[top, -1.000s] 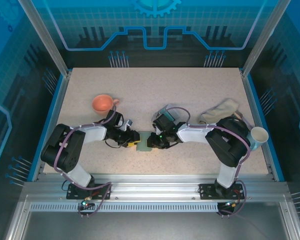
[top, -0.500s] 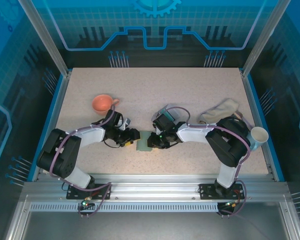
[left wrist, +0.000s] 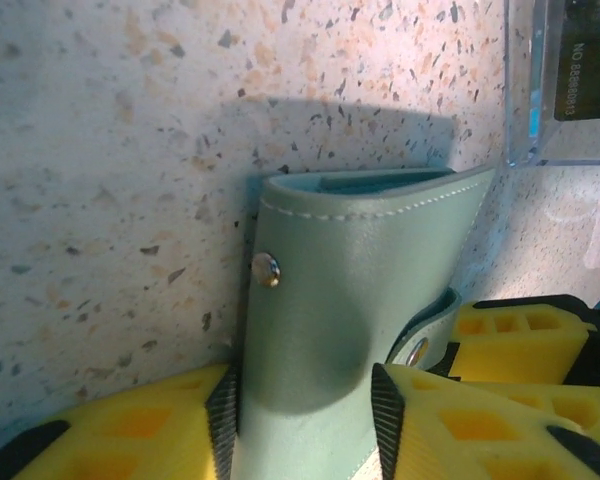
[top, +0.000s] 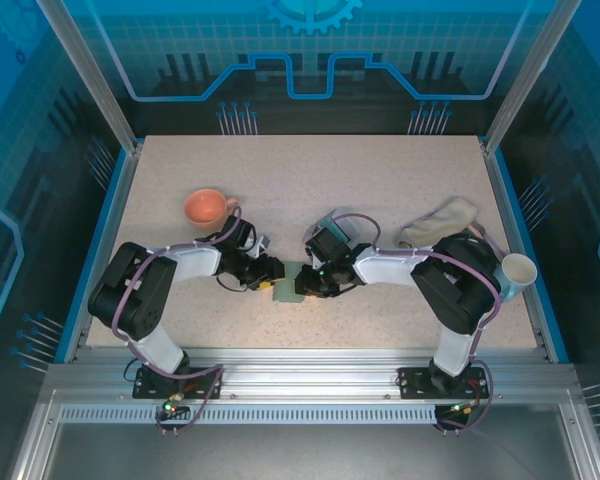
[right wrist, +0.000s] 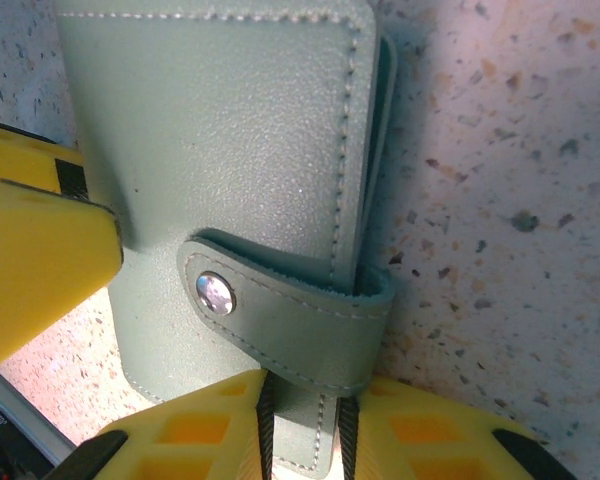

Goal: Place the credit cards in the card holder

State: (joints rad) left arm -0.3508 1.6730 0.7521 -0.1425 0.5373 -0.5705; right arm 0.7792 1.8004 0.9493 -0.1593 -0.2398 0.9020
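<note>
The green wallet (top: 288, 285) lies near the middle of the table (top: 380, 170), between the two arms. The right gripper holds it so it cannot slide away. The left gripper (left wrist: 305, 415) is closing on one end of it with its black pads (left wrist: 223, 420). The right gripper (right wrist: 302, 418) pinches a thin edge close to the strap (right wrist: 280, 325). I think they will hold it from two sides so one can pull it open while the other keeps it in place. The wallet is soft and smooth like leather, with neat stitches along its edge. The strap bends round the side and has a shiny round snap (right wrist: 214, 293). It looks shut. The fingers (left wrist: 110, 440) are yellow and chunky, with holes in them. Just beside the wallet stands a clear box (left wrist: 520, 100) with a dark card (left wrist: 585, 60) inside, not yet in the wallet
</note>
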